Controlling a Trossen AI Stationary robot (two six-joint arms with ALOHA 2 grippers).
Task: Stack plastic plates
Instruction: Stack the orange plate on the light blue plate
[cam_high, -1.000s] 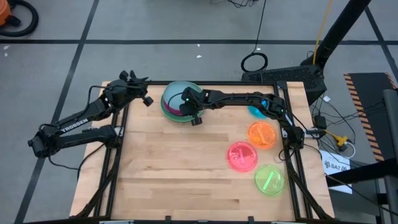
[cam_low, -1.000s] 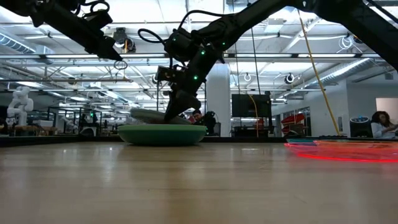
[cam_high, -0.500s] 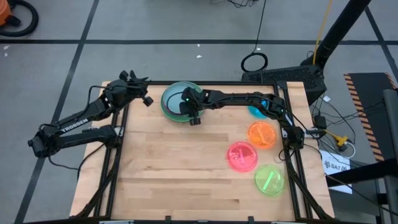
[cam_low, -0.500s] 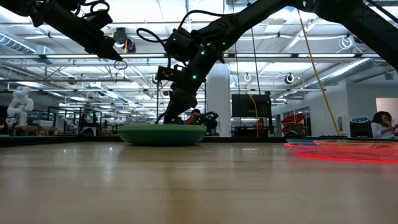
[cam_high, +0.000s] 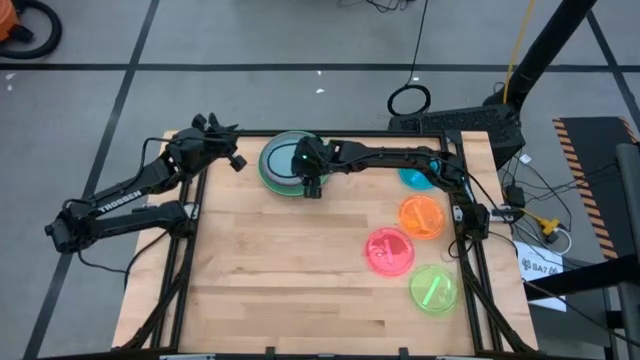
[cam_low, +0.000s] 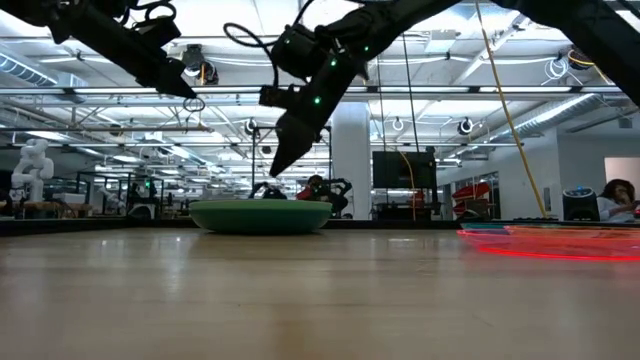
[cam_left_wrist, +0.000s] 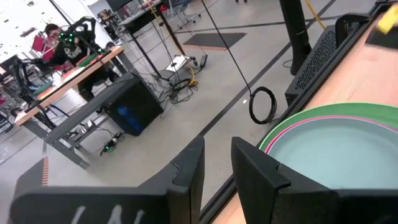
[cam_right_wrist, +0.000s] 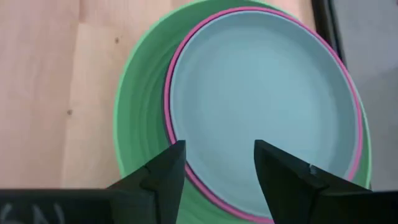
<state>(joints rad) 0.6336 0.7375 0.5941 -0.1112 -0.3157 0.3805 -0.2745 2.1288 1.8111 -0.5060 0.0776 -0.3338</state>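
A stack of plastic plates stands at the table's far middle-left, with a pale blue plate (cam_high: 281, 157) (cam_right_wrist: 261, 93) on top. Under it sit a magenta plate, only its rim (cam_right_wrist: 169, 124) showing, and a green plate (cam_right_wrist: 140, 106) (cam_low: 260, 215). My right gripper (cam_right_wrist: 217, 168) (cam_low: 275, 165) hangs open a little above the stack's right part, with nothing between its fingers. My left gripper (cam_high: 238, 160) (cam_left_wrist: 217, 171) waits raised by the far left corner, its fingers a narrow gap apart and empty. Small teal (cam_high: 413, 179), orange (cam_high: 422, 215), pink (cam_high: 388, 250) and lime (cam_high: 433, 290) plates lie flat along the right side.
The black frame rail (cam_high: 400, 133) runs along the table's far edge, just behind the stack. Bare wood (cam_high: 280, 270) spreads over the middle and near left. In the low view a person (cam_low: 615, 200) sits in the room beyond the table.
My right gripper has let go of the pale blue plate and risen above the stack. The plate, which lay tilted on the stack with its left edge up, now lies flat on the magenta plate.
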